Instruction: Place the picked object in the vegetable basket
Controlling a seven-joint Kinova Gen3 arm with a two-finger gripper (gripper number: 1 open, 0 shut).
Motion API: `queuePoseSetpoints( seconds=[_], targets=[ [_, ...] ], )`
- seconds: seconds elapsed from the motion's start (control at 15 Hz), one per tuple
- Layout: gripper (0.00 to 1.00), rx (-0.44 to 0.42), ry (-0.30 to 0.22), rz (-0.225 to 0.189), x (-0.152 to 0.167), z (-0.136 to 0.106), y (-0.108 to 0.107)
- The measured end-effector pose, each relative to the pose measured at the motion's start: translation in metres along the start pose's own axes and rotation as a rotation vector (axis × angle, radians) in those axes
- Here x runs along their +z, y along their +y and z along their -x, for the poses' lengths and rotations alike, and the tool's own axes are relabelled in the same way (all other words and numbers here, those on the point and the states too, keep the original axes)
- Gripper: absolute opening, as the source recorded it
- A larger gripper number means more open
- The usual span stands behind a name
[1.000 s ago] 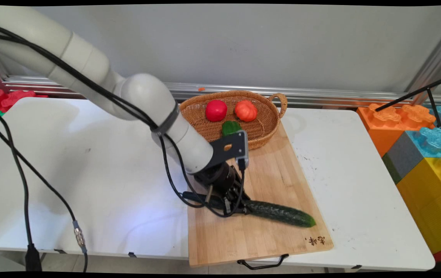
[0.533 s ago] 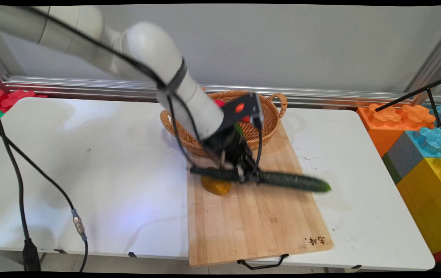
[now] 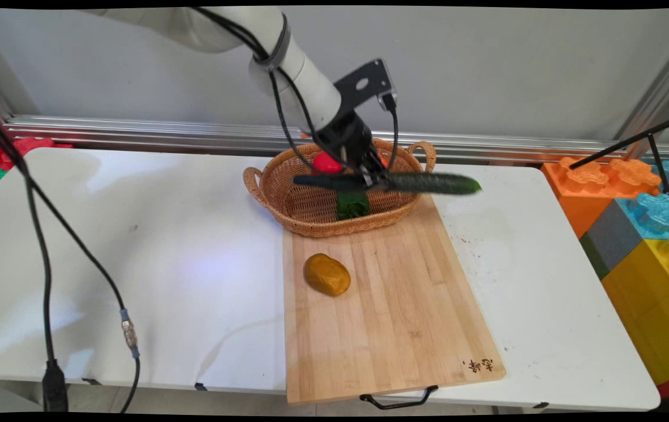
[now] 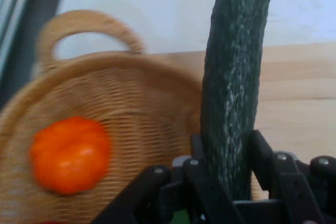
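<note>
My gripper (image 3: pixel 374 180) is shut on a long dark green cucumber (image 3: pixel 428 183) and holds it level in the air above the wicker basket (image 3: pixel 287 202). The cucumber's right end reaches past the basket's right handle. In the hand view the cucumber (image 4: pixel 233 82) rises between the black fingers (image 4: pixel 260 153), over the basket (image 4: pixel 131 108) and an orange tomato-like fruit (image 4: pixel 68 153). In the basket lie a red tomato (image 3: pixel 324 164) and a green pepper (image 3: pixel 351 205), both partly hidden by the cucumber and hand.
A wooden cutting board (image 3: pixel 393 316) lies in front of the basket, with a yellow-orange potato-like piece (image 3: pixel 327 274) near its left edge. Large coloured toy blocks (image 3: pixel 645 234) stand at the right. Black cables (image 3: pixel 47 246) hang at the left.
The gripper has lifted the cucumber off the cutting board and carried it up and back over the basket. The arm's rise uncovered the yellow-orange piece on the board.
</note>
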Motion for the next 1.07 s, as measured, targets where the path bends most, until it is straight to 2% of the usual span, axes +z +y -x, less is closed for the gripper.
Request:
queuePoseSetpoints(
  seconds=[0.13, 0.4, 0.67, 1.0, 1.07],
  targets=[
    [0.0, -0.005, -0.007, -0.034, 0.007, 0.002, -0.026],
    [0.0, -0.015, -0.024, -0.052, 0.028, 0.011, -0.06],
    [0.0, -0.025, -0.058, -0.042, 0.044, 0.022, -0.079],
    [0.0, -0.021, -0.086, -0.024, 0.057, 0.031, -0.092],
    [1.0, -0.018, -0.088, -0.022, 0.058, 0.032, -0.095]
  ],
)
